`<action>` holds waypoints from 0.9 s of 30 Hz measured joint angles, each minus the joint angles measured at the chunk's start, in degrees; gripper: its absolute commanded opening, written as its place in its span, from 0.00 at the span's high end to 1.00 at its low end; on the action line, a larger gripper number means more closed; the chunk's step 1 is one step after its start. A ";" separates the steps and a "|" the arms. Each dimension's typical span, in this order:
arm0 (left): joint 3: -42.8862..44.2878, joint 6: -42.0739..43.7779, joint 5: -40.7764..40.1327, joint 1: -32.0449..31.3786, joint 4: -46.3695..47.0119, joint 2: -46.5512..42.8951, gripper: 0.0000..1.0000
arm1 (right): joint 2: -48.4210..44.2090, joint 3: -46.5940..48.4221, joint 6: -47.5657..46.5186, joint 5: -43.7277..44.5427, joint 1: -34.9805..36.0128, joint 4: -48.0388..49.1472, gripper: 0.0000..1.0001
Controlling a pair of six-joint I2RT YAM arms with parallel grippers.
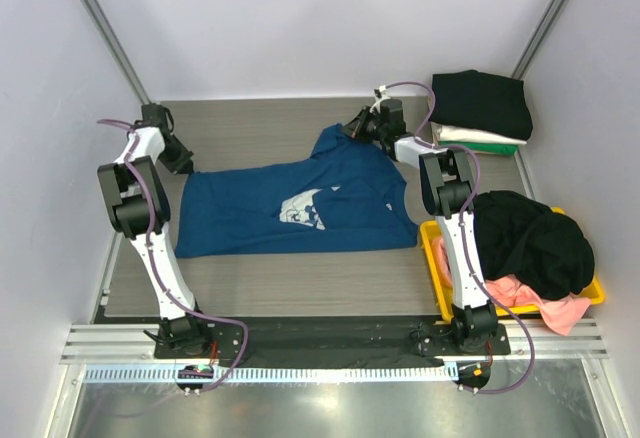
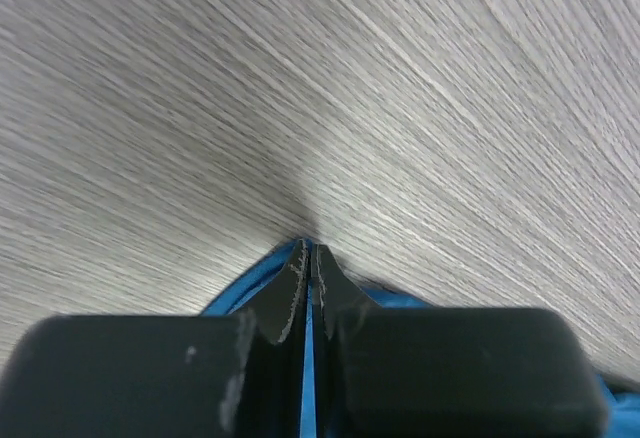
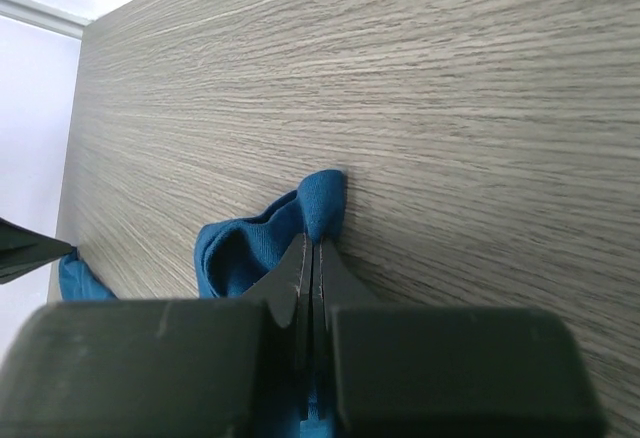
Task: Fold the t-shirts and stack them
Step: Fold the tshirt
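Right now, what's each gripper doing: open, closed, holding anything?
left gripper: closed, holding the dark blue t-shirt.
right gripper: closed, holding the same shirt.

Table (image 1: 260, 128): grey wood-grain top, grain running side to side.
Back wall (image 1: 320, 18): plain, pale, matte.
Left wall (image 1: 40, 158): same pale panel.
Right wall (image 1: 600, 128): same pale panel.
Corner posts (image 1: 100, 28): slanted metal struts where the walls meet.
Near edge: ribbed rail (image 1: 330, 341); below it a shiny sheet (image 1: 330, 408), possibly metal.
Light: even and soft, shadows faint.

The blue t-shirt (image 1: 240, 213) bears a white print (image 1: 303, 208), the table (image 1: 260, 128) is grey wood-grain, and the yellow bin (image 1: 430, 258) holds black and seemingly pink clothes (image 1: 525, 238).
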 measured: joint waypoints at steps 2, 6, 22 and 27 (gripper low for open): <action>0.00 0.09 0.37 -0.04 0.02 0.07 1.00 | 0.00 -0.04 0.17 -0.37 -0.07 0.02 0.99; 0.02 0.00 0.81 0.07 0.04 0.07 1.00 | 0.00 -1.75 2.32 -2.23 -0.28 2.86 0.99; -5.86 -6.08 7.65 3.39 2.12 -7.37 1.00 | -31.08 -21.79 -5.31 -3.17 0.37 -2.75 0.99; -8.50 -6.32 8.87 3.32 3.32 -11.47 1.00 | -43.23 -33.05 -7.98 -1.33 2.51 -4.85 0.99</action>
